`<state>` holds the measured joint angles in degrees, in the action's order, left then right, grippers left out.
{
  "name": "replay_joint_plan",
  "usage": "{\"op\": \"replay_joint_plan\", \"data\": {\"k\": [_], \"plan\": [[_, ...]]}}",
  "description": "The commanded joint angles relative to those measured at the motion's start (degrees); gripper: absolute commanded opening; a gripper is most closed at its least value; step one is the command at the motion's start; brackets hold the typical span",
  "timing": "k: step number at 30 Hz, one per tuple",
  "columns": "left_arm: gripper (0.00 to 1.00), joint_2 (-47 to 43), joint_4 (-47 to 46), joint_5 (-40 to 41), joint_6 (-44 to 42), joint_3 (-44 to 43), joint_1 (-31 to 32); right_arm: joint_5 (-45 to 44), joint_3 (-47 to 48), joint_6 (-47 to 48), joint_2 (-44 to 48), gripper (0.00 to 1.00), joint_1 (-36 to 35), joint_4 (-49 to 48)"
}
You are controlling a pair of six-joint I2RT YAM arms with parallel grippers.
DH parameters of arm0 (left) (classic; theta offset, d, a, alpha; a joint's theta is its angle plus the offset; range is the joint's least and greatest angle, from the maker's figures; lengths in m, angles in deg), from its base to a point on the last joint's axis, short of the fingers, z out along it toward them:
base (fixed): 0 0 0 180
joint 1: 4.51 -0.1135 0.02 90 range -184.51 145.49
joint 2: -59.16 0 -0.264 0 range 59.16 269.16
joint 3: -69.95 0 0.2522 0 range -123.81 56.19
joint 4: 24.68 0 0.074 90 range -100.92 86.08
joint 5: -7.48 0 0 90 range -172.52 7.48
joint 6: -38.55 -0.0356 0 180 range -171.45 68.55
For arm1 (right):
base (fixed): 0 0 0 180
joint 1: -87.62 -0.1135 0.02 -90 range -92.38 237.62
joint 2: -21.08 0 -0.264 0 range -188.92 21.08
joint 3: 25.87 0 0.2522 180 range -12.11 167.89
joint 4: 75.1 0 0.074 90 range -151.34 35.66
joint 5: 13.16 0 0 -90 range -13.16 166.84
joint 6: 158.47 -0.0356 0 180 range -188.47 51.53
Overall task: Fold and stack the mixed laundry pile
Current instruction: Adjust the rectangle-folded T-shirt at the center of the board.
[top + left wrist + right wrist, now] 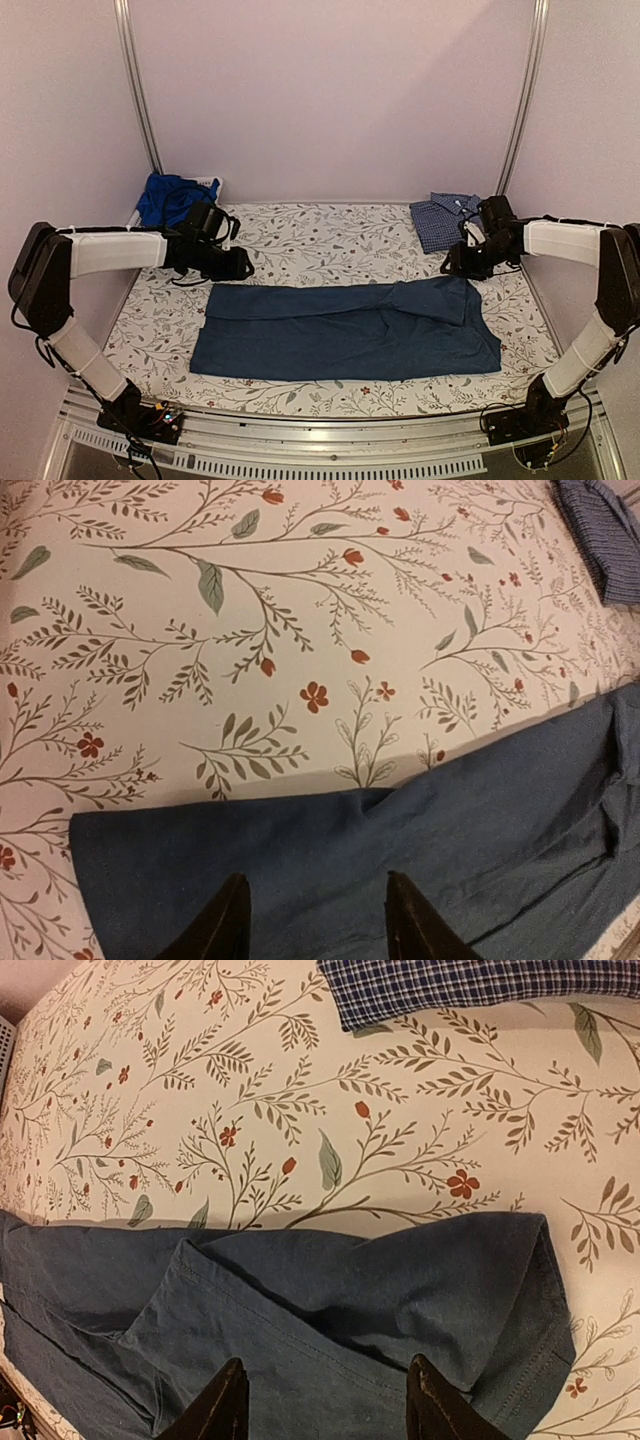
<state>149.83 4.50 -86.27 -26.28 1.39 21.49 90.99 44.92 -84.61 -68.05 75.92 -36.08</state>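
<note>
A dark navy T-shirt (345, 330) lies folded into a long flat band across the middle of the floral table. My left gripper (240, 265) hovers just above its far left edge. In the left wrist view the left gripper (315, 877) is open, with only the navy cloth (450, 850) below it. My right gripper (452, 268) hangs over the shirt's far right end, where a sleeve (400, 1290) is folded over. The right gripper (325, 1360) is open too and holds nothing. The blue checked shirt (440, 222) sits folded at the back right. A royal-blue garment (168, 198) is bunched at the back left.
The royal-blue garment rests in a white mesh basket (212, 183) at the back left corner. The checked shirt (470, 985) lies close behind my right gripper. Metal frame posts (140, 90) and pale walls enclose the table. The floral cover (320, 235) shows bare behind the navy shirt.
</note>
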Motion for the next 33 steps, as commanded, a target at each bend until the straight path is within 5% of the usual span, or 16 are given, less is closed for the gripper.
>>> {"op": "replay_joint_plan", "data": {"k": [1,19,24,31,33], "plan": [[0.47,2.88,-1.20,-1.51,-1.91,-3.13,1.98,5.27,3.26,5.09,-5.57,0.52,0.20,-1.29],[0.48,5.84,-0.92,-0.89,-2.11,-4.61,2.84,14.28,7.85,10.48,-17.55,0.56,-0.17,1.50],[0.48,5.67,-0.68,-0.39,-2.10,-4.34,2.91,16.13,7.49,11.38,-16.89,0.42,-1.64,2.75],[0.48,5.42,-0.31,0.12,-1.88,-4.26,2.87,16.38,3.77,10.24,-12.36,0.02,-3.23,3.46],[0.48,5.22,-0.11,0.16,-1.79,-4.26,2.84,16.01,2.49,9.72,-9.65,0.00,-3.42,3.77]]}}
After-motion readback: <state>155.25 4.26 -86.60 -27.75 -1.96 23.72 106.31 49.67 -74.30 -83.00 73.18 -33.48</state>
